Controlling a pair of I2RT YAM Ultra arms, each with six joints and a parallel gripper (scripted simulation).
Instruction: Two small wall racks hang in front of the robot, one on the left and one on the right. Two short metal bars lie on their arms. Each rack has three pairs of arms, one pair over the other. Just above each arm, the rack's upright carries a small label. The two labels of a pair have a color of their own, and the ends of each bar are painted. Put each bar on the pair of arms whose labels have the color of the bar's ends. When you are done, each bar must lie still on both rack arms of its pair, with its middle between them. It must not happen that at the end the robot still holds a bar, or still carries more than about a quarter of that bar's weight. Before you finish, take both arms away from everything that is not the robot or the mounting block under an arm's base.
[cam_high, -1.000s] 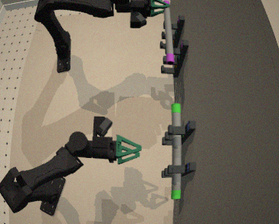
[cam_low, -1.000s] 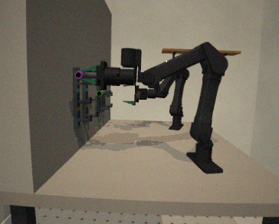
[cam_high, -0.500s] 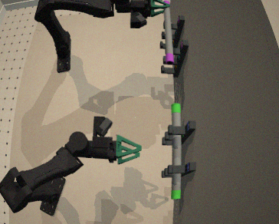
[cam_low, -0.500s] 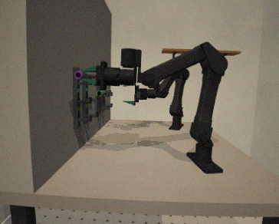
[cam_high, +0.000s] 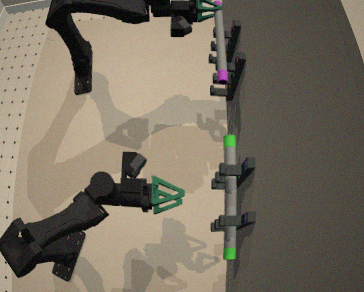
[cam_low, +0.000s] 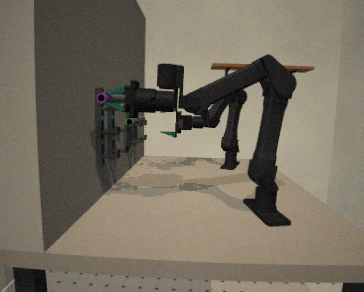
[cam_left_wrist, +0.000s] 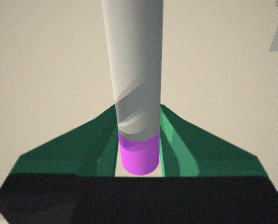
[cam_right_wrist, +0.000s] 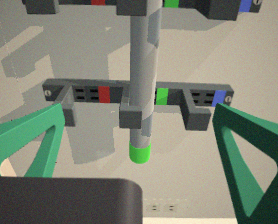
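Left fingers (cam_high: 209, 9) (cam_low: 117, 98) grip one magenta-ended bar (cam_high: 221, 42) (cam_low: 102, 98) (cam_left_wrist: 134, 65). Right fingers (cam_high: 183, 192) (cam_low: 175, 133), wide open, hold nothing. One green-ended bar (cam_high: 230, 197) (cam_low: 130, 121) (cam_right_wrist: 142, 75) lies racked.

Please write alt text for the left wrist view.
Green fingers of the left gripper hold a gray metal bar near its magenta-painted end. The bar runs away from the camera, above a beige surface.

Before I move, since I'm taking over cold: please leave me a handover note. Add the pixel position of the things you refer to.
Left gripper (cam_high: 218, 8) (cam_low: 114, 98) (cam_left_wrist: 138, 106): shut on one end of the magenta-ended bar (cam_high: 220, 45) (cam_low: 102, 98) (cam_left_wrist: 137, 75), by the left rack (cam_high: 240, 70) (cam_low: 98, 125).
Right gripper (cam_high: 184, 193) (cam_low: 161, 132) (cam_right_wrist: 139, 110): open, empty.
Done: green-ended bar (cam_high: 230, 200) (cam_low: 130, 121) (cam_right_wrist: 142, 60) on the green-labelled middle pair.
Left: seat the magenta-ended bar centered on its magenta-labelled pair, release, withdraw both arms.
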